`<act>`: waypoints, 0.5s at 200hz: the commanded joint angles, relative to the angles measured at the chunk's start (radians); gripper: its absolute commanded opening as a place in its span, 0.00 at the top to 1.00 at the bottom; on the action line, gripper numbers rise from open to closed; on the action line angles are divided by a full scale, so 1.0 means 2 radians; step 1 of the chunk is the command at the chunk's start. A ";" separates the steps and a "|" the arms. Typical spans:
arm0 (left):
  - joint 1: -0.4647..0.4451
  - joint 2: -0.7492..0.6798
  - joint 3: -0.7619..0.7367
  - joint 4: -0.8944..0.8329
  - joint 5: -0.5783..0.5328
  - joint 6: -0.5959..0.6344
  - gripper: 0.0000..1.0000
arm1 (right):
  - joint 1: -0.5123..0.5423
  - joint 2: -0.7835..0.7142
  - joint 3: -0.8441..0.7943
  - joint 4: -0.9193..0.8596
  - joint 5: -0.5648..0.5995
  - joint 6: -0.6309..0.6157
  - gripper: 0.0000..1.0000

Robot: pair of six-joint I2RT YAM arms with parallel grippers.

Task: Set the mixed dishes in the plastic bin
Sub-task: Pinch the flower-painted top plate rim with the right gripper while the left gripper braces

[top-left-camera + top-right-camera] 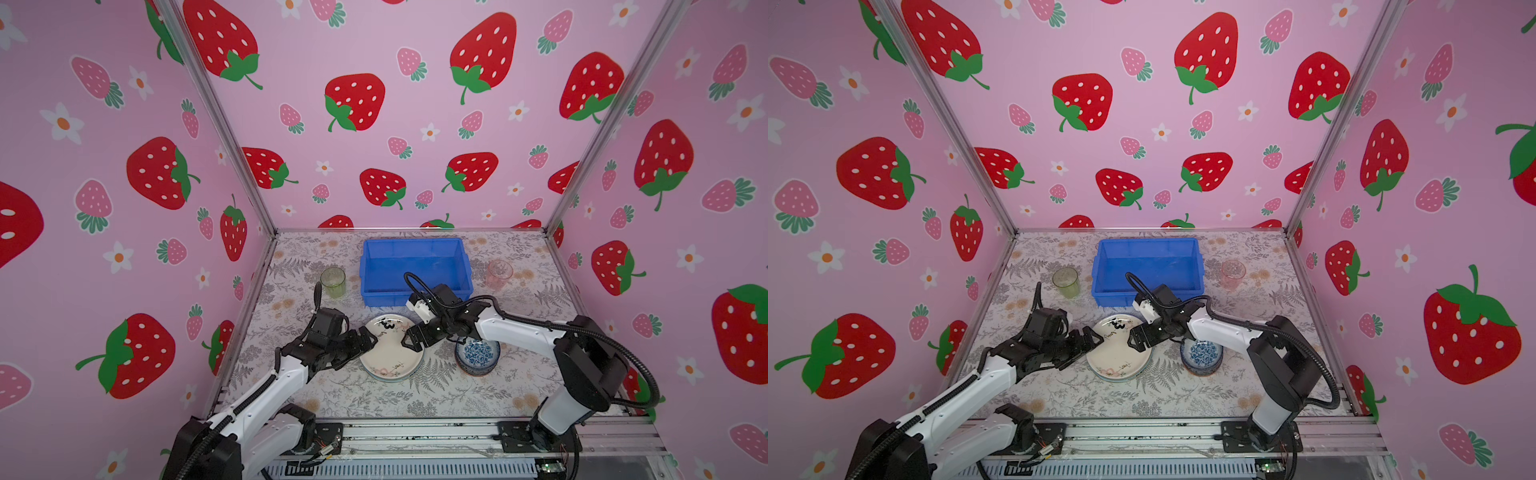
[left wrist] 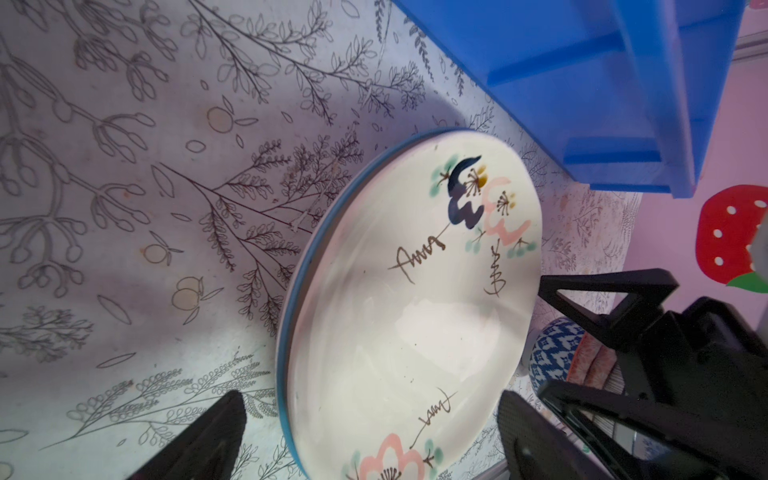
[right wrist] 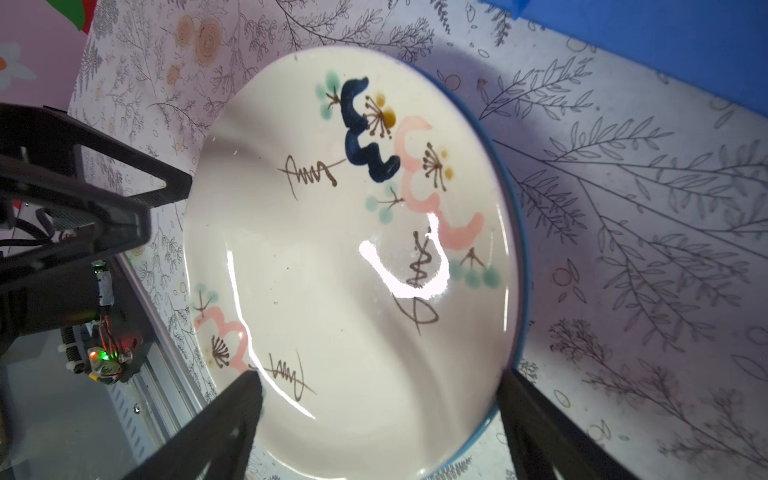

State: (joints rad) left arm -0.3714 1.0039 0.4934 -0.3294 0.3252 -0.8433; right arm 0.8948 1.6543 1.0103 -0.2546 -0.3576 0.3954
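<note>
The enclosure has pink walls printed with strawberries, and the table [image 1: 519, 374] is covered in a grey botanical print. The plastic bin [image 1: 386, 297] stands at the back centre and holds no dishes.

A green tumbler [image 1: 333, 282] stands upright just left of the bin. A pink tumbler [image 1: 498, 274] stands upright to the right of the bin, a little apart from it.

A cream plate [image 1: 388, 353] with black and pink marks lies in front of the bin, on top of a blue-rimmed plate [image 2: 291, 332]. A stack of bowls sits just beside the plates on the right. The blue-white bowl [image 1: 478, 355] is on top, and an orange-red bowl [image 2: 590, 361] shows lower in the stack.

The left gripper [image 1: 359, 349] is at the left edge of the cream plate with its jaws spread wide and nothing grasped. The right gripper [image 1: 409, 340] is at the opposite edge, also spread wide and empty. In each wrist view the plate lies between the two fingers. Whether any finger touches the plate cannot be told.
</note>
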 commanded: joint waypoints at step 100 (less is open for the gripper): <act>0.009 -0.002 -0.023 0.052 0.033 -0.040 0.04 | 0.011 0.009 0.008 0.016 -0.026 0.005 0.09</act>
State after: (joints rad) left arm -0.3599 1.0039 0.4595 -0.2497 0.3672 -0.8993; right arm 0.9016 1.6577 1.0126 -0.2501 -0.3656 0.3973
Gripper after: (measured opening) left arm 0.962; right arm 0.909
